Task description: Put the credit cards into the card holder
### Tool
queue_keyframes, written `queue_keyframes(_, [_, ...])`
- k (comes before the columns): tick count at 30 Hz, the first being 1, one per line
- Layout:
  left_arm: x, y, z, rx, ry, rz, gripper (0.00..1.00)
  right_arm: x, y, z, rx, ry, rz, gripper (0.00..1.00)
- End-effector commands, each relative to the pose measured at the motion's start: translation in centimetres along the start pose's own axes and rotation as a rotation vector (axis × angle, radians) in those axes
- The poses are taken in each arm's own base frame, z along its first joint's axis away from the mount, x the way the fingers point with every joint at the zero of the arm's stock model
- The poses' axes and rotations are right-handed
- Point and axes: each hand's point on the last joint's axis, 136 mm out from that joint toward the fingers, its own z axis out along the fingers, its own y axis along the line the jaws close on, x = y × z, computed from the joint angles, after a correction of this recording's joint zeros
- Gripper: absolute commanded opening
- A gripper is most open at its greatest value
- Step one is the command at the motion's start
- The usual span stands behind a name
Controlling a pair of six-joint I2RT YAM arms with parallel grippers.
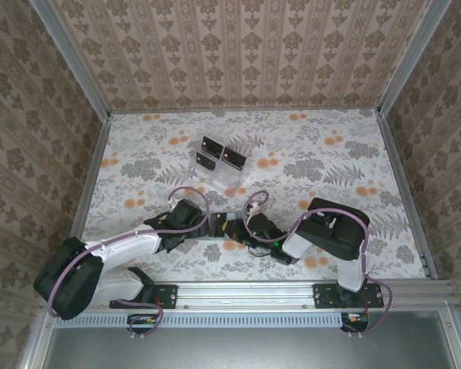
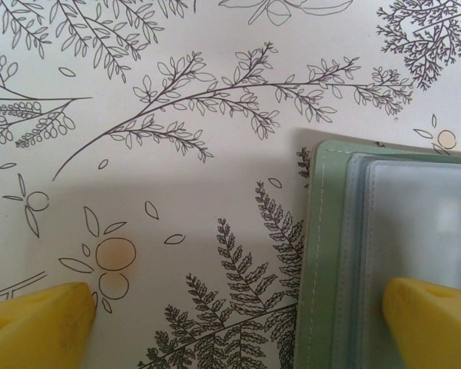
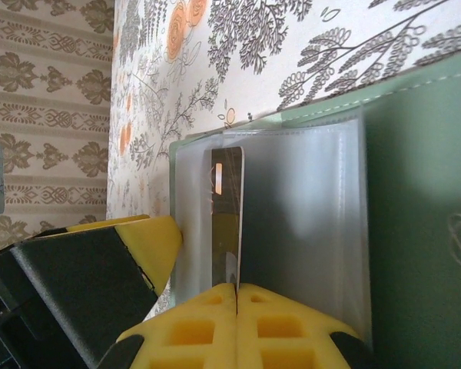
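The right gripper (image 3: 237, 298) has its two yellow ribbed pads pressed together, pinching the lower edge of one thin black credit card (image 3: 226, 215) that bears a small orange mark. That card stands edge-on within a clear, glossy plastic sleeve of the single card holder (image 3: 422, 231), a matte grey-green wallet with pale stitching along its rim, lying open on the table between the two arms near the front edge. The left gripper (image 2: 234, 327) is spread wide: one yellow fingertip (image 2: 434, 323) rests over the holder's clear sleeve and the other sits off on the tablecloth (image 2: 177, 192), gripping nothing. Farther back, toward the middle of the table, one clear slotted rack (image 1: 223, 177) holds three more black credit cards (image 1: 233, 157) upright, which makes four cards counted in all. The cloth is white, printed with grey ferns and orange blossoms
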Motion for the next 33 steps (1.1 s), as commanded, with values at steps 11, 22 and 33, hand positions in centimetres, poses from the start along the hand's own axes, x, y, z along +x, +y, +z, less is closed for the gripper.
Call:
queue_keyframes(11, [2.5, 2.1, -0.3, -0.082, 0.091, 0.023, 1.0, 1.8, -2.0, 0.6, 0.098, 0.109, -0.014, 0.15])
queue_keyframes(22, [0.2, 2.9, -2.2, -0.103, 0.04, -0.07, 1.0, 0.6, -1.5, -0.8, 0.207, 0.161, -0.127, 0.37])
queue_keyframes(33, [0.5, 4.4, -2.2, -0.156, 0.042, -0.104, 1.0, 0.5, -0.9, 0.5, 0.232, 0.225, -0.175, 0.3])
